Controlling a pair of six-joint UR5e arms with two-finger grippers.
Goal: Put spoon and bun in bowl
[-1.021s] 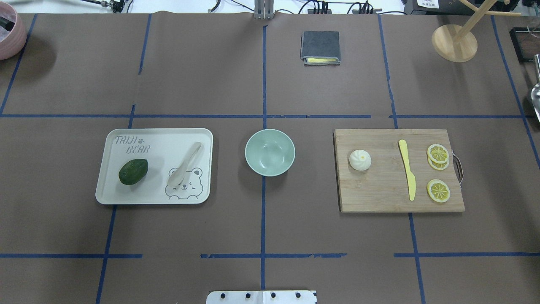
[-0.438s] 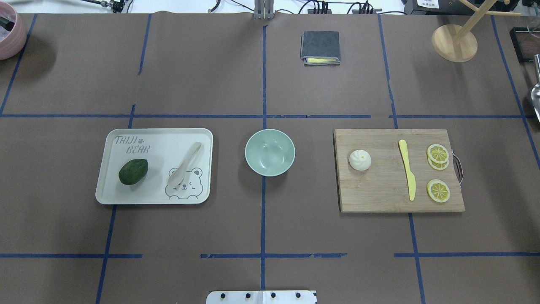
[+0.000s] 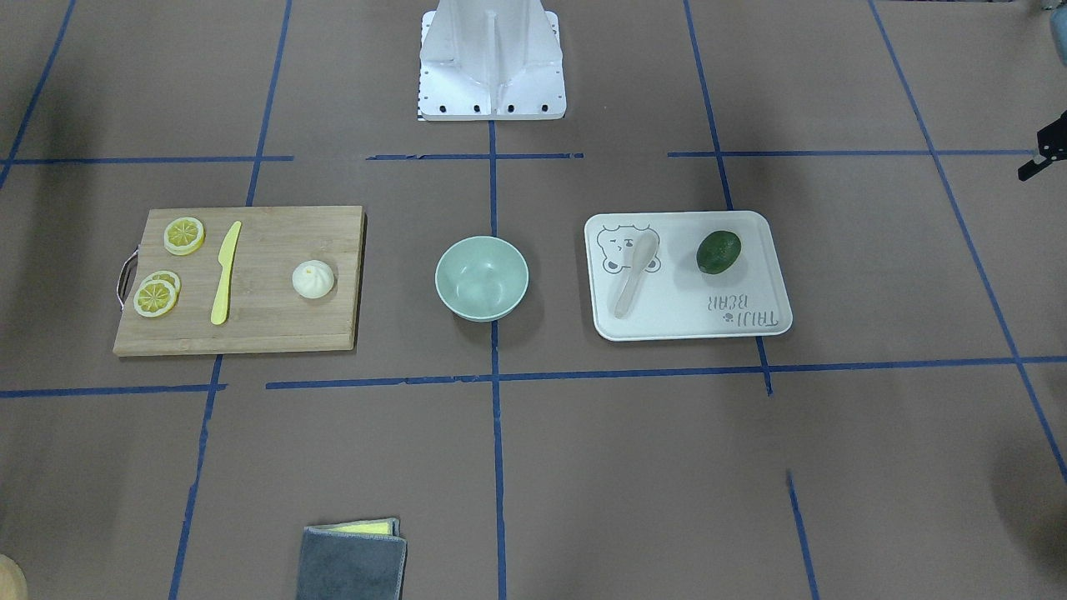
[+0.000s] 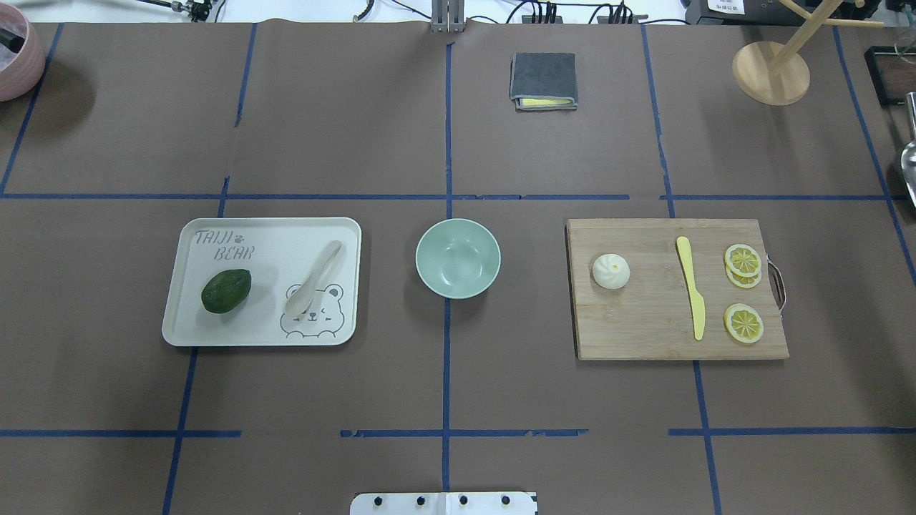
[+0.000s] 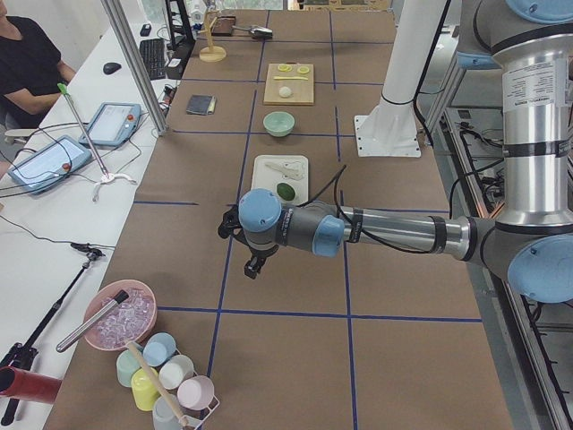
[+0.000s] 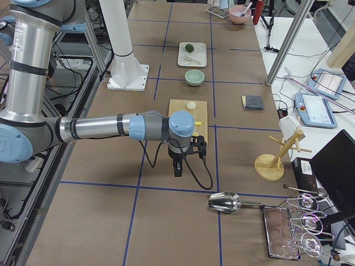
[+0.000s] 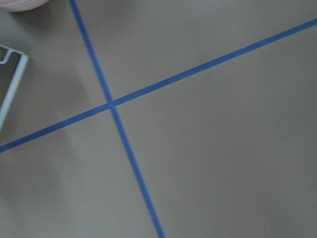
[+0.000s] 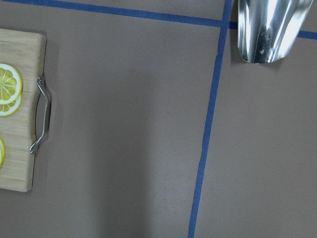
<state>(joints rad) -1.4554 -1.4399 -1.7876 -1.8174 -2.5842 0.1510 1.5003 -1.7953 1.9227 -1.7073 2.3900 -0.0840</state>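
Note:
The pale beige spoon (image 4: pixel 315 277) lies on a white bear-print tray (image 4: pixel 272 236) at the left, though at the right in the front view (image 3: pixel 633 273). The white pleated bun (image 4: pixel 610 271) sits on a wooden cutting board (image 4: pixel 644 322) at the right. The mint-green bowl (image 4: pixel 458 258) stands empty between them. Both grippers are outside the overhead view. My left gripper (image 5: pixel 252 267) hovers over the table far to the left of the tray. My right gripper (image 6: pixel 177 169) hovers far to the right of the board. Both are open.
A green avocado (image 4: pixel 226 290) shares the tray. A yellow knife (image 4: pixel 691 286) and lemon slices (image 4: pixel 743 260) lie on the board. A grey cloth (image 4: pixel 544 80), wooden stand (image 4: pixel 771 71), metal scoop (image 4: pixel 910 161) and pink bowl (image 4: pixel 14 57) sit at the far edges.

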